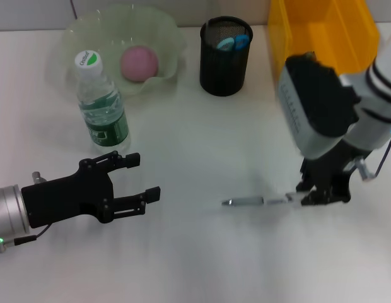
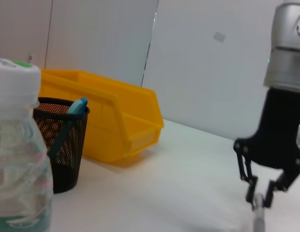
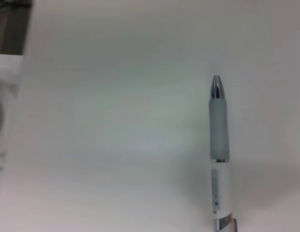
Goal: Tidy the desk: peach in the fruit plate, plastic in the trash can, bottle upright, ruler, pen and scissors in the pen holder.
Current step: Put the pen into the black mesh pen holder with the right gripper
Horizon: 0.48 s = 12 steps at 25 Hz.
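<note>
**White worktop, one pen at the right gripper**

Just above the white worktop (image 1: 202, 139) hangs one pen (image 1: 258, 201), white-barrelled with a grey grip and metal tip. Its long axis runs across the worktop, tip toward the robot's left. The right gripper (image 1: 321, 194) has its jaws clamped on the pen's rear end. The left gripper (image 1: 145, 177) hovers with jaws apart near one upright bottle (image 1: 102, 104). One peach (image 1: 139, 63) sits in the fruit plate (image 1: 164, 31).

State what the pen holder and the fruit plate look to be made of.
Pen holder: black metal mesh by the look of it, matte; fine perforations let light through its wall. Fruit plate: translucent pale green, glossy, with a wavy rim; plastic or glass, which one is unclear.
</note>
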Tool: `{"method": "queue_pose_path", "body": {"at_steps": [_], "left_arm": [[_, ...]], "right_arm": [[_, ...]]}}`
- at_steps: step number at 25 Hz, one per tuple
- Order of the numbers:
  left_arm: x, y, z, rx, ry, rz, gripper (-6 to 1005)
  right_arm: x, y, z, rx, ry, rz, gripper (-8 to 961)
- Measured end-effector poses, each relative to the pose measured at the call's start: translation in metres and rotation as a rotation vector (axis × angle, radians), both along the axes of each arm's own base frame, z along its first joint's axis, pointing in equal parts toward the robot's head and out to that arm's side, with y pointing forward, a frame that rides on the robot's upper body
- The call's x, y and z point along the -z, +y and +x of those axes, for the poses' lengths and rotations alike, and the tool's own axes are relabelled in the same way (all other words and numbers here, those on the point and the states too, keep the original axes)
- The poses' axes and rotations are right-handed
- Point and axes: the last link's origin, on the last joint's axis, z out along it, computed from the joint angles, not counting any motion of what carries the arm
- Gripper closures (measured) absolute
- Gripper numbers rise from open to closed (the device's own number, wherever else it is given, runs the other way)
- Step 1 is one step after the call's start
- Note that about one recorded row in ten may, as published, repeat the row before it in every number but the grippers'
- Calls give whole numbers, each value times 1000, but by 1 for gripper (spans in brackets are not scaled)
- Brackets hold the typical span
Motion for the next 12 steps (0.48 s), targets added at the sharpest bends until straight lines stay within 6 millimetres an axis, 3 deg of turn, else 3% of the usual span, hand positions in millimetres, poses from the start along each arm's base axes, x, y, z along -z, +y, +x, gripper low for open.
{"method": "queue_pose_path", "body": {"at_steps": [12], "left_arm": [[1,1,-2,-10,9,10,157]], "right_arm": [[-42,33,-17,-146,-44,200,784]]}}
